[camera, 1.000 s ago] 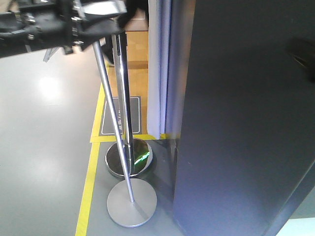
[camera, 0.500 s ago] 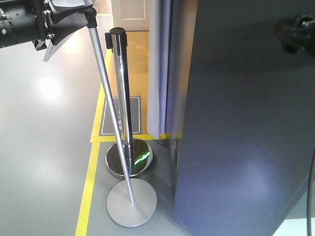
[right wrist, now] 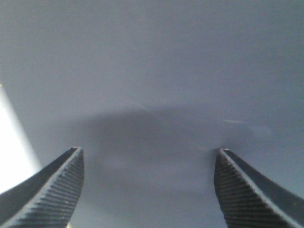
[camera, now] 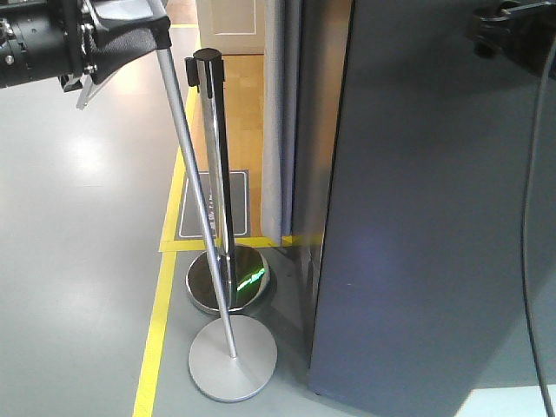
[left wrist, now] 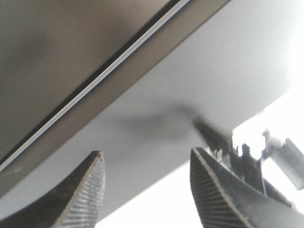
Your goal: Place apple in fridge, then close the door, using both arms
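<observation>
Fingers (right wrist: pixel 76 190) of both grippers spread apart, holding nothing, facing dark grey door (camera: pixel 434 217), contents hidden.

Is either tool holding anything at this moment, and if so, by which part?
Nothing is held. The left tool and the right tool are both open with empty gaps, each facing the dark grey door. No apple is in view.
</observation>
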Controlling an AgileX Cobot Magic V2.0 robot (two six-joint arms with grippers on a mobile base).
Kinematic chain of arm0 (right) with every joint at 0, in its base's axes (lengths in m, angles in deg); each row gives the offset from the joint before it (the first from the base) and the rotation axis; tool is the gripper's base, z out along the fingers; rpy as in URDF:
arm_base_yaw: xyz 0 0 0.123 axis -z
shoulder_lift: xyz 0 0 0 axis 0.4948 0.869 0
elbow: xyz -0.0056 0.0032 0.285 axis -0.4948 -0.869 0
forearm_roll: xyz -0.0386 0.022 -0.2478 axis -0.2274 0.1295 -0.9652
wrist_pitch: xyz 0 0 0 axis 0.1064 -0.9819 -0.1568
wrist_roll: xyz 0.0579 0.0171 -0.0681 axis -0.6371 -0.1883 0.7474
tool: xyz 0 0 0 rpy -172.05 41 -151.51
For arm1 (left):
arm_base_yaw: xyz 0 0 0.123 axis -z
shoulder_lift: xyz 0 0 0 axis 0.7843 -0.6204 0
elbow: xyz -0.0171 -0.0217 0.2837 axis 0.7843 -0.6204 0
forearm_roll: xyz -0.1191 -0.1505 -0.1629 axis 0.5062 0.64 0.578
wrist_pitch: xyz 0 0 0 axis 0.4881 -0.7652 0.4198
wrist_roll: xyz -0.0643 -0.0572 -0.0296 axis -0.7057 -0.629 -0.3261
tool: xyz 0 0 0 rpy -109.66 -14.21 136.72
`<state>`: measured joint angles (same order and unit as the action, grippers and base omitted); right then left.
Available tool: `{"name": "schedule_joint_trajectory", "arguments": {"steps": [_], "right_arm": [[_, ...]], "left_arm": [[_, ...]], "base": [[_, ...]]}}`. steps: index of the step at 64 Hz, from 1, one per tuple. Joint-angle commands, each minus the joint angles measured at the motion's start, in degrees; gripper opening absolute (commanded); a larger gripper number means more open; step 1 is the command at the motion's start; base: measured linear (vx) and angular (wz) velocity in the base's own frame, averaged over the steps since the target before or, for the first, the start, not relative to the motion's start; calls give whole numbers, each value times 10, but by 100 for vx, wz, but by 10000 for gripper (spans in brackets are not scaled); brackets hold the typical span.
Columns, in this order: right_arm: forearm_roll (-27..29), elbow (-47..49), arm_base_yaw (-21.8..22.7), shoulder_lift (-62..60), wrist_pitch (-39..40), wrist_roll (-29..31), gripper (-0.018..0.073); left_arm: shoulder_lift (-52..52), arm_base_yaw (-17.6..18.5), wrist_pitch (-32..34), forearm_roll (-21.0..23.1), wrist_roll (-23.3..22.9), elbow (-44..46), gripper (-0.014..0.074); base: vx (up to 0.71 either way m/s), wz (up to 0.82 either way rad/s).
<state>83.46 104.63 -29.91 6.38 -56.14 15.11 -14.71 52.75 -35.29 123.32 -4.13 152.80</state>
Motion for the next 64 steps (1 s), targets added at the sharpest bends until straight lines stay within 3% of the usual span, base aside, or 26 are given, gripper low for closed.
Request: {"name": "schedule_joint_trajectory", "arguments": {"steps": [1, 22, 45, 52, 64], "right_arm": [[1, 54, 2, 22, 36, 7, 551], [1, 179, 3, 123, -12, 8, 551], [-2, 217, 2, 128, -72, 28, 542], [-1, 217, 2, 104, -120, 28, 496], [-1, 217, 2, 40, -212, 28, 298]], "left_arm": [[23, 0, 0, 13, 2, 18, 395], [23, 0, 33, -36, 2, 18, 395], [23, 0, 45, -42, 2, 18, 395], [23, 0, 43, -51, 2, 18, 386], [25, 0, 44, -111, 3, 18, 303]], "base": [[0, 0], [0, 0], [0, 0], [0, 0], [0, 0]]}}
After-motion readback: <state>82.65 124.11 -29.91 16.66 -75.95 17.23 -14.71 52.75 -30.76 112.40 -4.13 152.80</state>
